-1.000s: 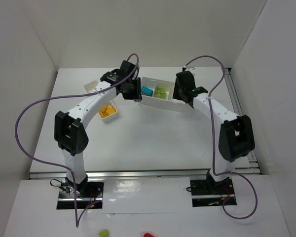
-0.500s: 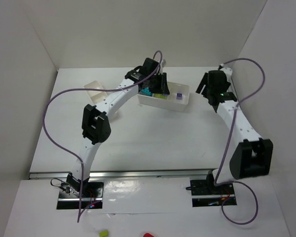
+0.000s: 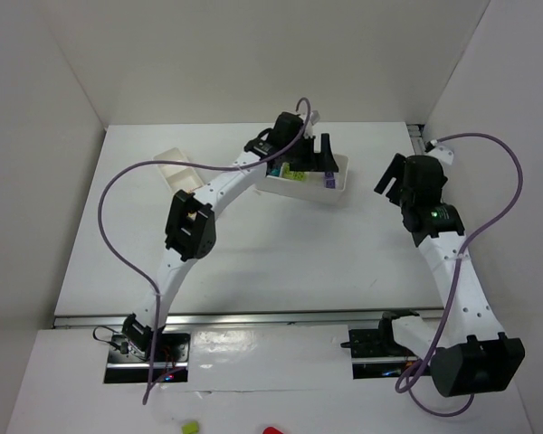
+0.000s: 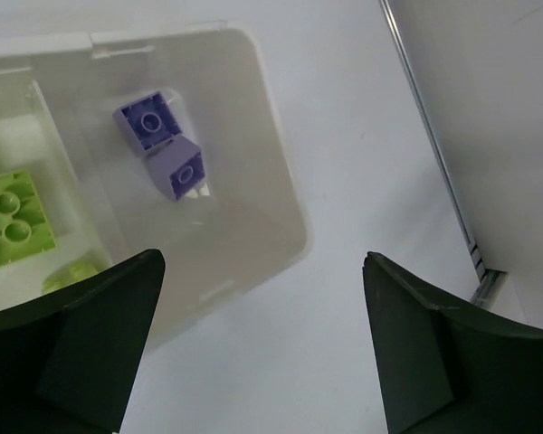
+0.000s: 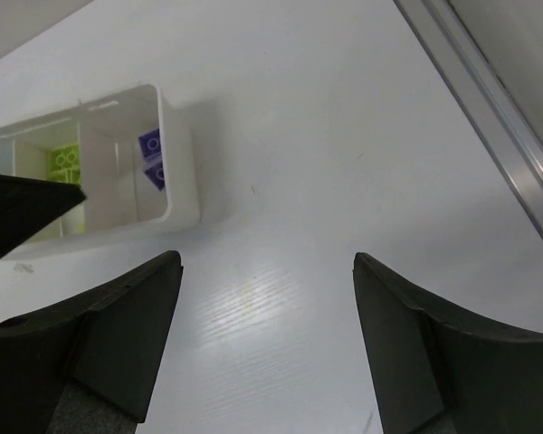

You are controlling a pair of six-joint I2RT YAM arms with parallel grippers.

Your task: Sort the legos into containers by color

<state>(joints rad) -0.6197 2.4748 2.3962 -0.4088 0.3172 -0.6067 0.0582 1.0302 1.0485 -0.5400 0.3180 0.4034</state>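
Observation:
A white container (image 3: 340,187) stands at the back middle of the table. In its right compartment lie two lavender legos (image 4: 149,122) (image 4: 176,172), one of them tilted. The middle compartment holds lime green legos (image 4: 14,221). My left gripper (image 4: 262,334) hangs open over the tray's right end and the bare table beside it, with nothing between its fingers. My right gripper (image 5: 267,334) is open over bare table to the right of the tray (image 5: 176,163), holding nothing. A second white container (image 3: 175,161) sits at the back left, partly hidden by the left arm.
A metal rail (image 5: 489,99) runs along the table's right edge, close to the right gripper. White walls enclose the table on three sides. The left arm (image 3: 219,185) stretches diagonally across the left half of the table.
The left arm has swung right to the tray's right end and its jaws have opened. The right arm has drawn back to the right, away from the tray, with its jaws wider.

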